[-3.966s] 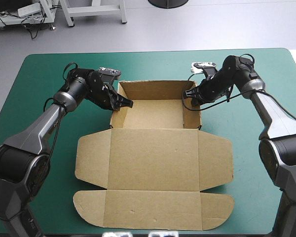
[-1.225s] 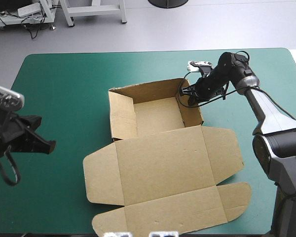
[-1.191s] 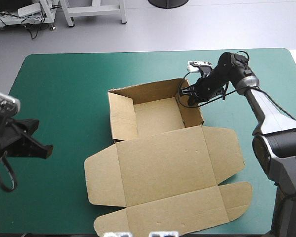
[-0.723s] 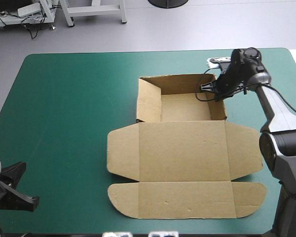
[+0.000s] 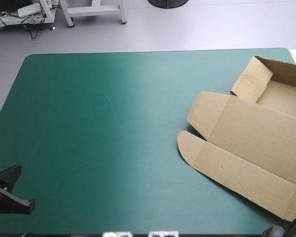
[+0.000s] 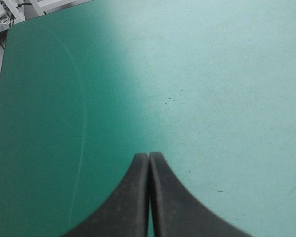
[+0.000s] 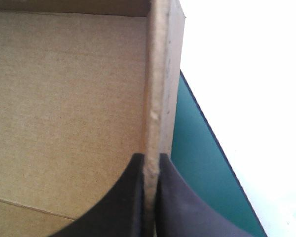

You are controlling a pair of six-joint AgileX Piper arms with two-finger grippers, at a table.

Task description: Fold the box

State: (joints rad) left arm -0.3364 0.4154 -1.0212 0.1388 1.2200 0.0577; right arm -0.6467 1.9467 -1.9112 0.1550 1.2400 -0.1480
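The box [image 5: 251, 136] lies on the table [image 5: 103, 123] at its right edge

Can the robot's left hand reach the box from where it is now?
Probably not. Nothing stands in between, but the left hand hangs over the table's near left corner, and the box lies across at the right edge, pinched by the right hand.

From my screen I saw the round-cornered table with its teal-green cover [image 5: 89, 123] filling most of the high view. It was lit brighter across its middle and dimmer toward its left edge. Beyond the far edge lay a smooth pale grey floor [image 5: 197, 29]. On it stood a white metal frame's legs [image 5: 93, 11] and, toward the far left, a cluttered white rack with dark cables [image 5: 19, 17].
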